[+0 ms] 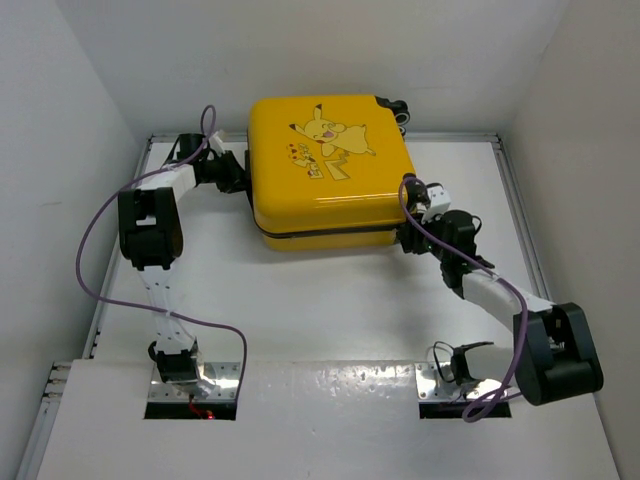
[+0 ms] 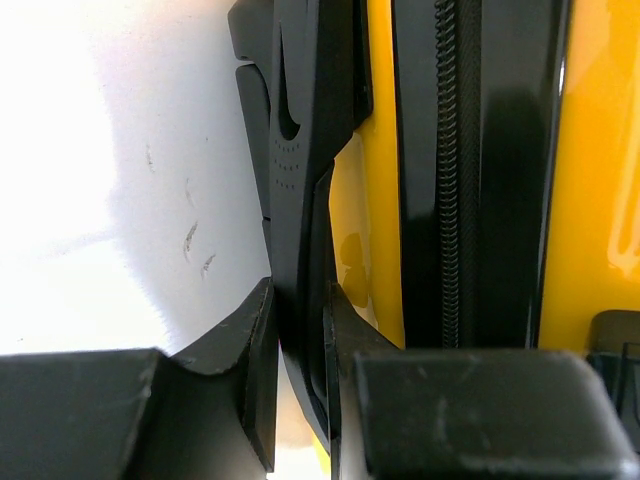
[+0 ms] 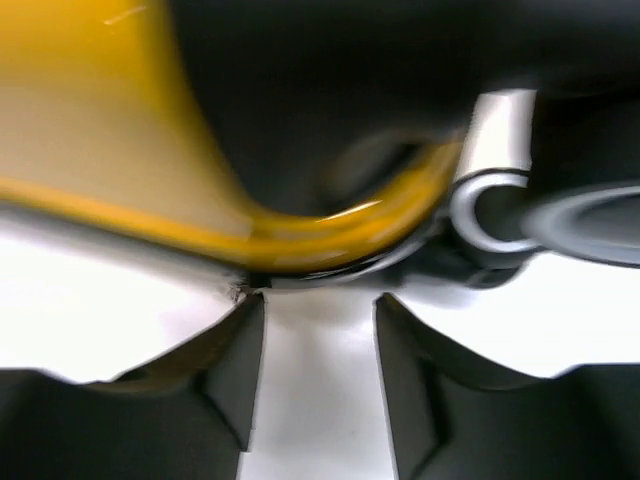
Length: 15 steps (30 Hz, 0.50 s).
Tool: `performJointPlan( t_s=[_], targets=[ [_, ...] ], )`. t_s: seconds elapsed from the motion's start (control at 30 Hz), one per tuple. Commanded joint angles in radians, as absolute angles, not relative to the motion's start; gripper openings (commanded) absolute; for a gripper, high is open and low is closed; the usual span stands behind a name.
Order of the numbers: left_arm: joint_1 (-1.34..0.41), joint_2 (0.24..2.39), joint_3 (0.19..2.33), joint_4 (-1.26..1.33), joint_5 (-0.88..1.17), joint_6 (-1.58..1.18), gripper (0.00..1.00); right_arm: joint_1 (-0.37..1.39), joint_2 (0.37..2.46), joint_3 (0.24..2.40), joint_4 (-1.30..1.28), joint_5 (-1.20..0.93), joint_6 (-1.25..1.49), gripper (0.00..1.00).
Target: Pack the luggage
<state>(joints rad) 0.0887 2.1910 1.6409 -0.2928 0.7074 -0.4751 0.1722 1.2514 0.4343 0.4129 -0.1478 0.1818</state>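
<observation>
We see the yellow Pikachu suitcase [image 1: 330, 170] lying closed and flat at the far middle of the table [image 1: 330, 310]. At its left side, the left gripper [image 2: 300, 330] is clamped on the black side handle [image 2: 300, 150]. At the near right corner, the right gripper [image 3: 320, 330] has its fingers apart with nothing between them.
</observation>
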Motion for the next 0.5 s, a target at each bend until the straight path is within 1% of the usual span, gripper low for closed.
performJointPlan(
  t_s=[0.0, 0.17, 0.33, 0.43, 0.47],
  targets=[
    [0.181, 2.232, 1.628, -0.402, 0.606, -0.396, 0.00, 0.175, 1.204, 0.473, 0.302, -0.377, 0.132, 0.50],
    [0.181, 2.223, 1.608, -0.402, 0.615, -0.396, 0.00, 0.179, 1.201, 0.460, 0.276, -0.408, 0.161, 0.51],
    [0.172, 2.223, 1.598, -0.402, 0.615, -0.396, 0.00, 0.193, 1.232, 0.431, 0.383, -0.353, 0.182, 0.52],
    [0.163, 2.223, 1.589, -0.402, 0.624, -0.396, 0.00, 0.201, 1.281, 0.433, 0.458, -0.283, 0.219, 0.48],
    [0.163, 2.223, 1.589, -0.402, 0.624, -0.396, 0.00, 0.206, 1.288, 0.437, 0.484, -0.275, 0.228, 0.47]
  ],
)
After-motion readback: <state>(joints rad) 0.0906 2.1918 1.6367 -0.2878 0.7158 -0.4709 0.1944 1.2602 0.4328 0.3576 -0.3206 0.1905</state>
